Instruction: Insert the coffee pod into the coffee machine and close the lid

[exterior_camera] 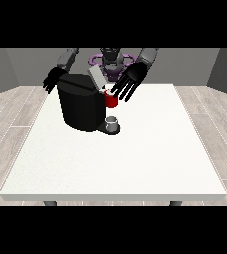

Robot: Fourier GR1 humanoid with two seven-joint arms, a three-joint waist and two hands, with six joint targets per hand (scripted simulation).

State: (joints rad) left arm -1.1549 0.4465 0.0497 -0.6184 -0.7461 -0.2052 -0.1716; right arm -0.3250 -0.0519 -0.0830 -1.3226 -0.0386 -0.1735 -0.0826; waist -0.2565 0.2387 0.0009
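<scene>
Because the black coffee machine (80, 106) stands in front of the robot (111, 60), it covers part of the hand at the view's left (52, 79), whose dark fingers spread downward just behind the machine's upper left corner; they look straight and hold nothing, and the fingertips show clear of the black housing, to its left. No brand, label or writing can be read on the machine or anywhere else. The machine's grey lid (96, 77) stands tilted up and back, open, at the top right of the housing. Just to the right of it sits a red part, with a small pale spot at its top near the lid hinge; I cannot tell whether that spot is the coffee pod or part of the machine, as the hand partly covers it. The hand at the view's right (130, 80) hangs over this red part, back towards the camera, fingers long and splayed, pointing down and to the left; its fingertips lie at the red part's upper edge, and nothing is plainly held between them. Below, on the machine's dark base, a small grey cup (112, 122) stands upright. All of this rests on the far left part of the white table (135, 163).
</scene>
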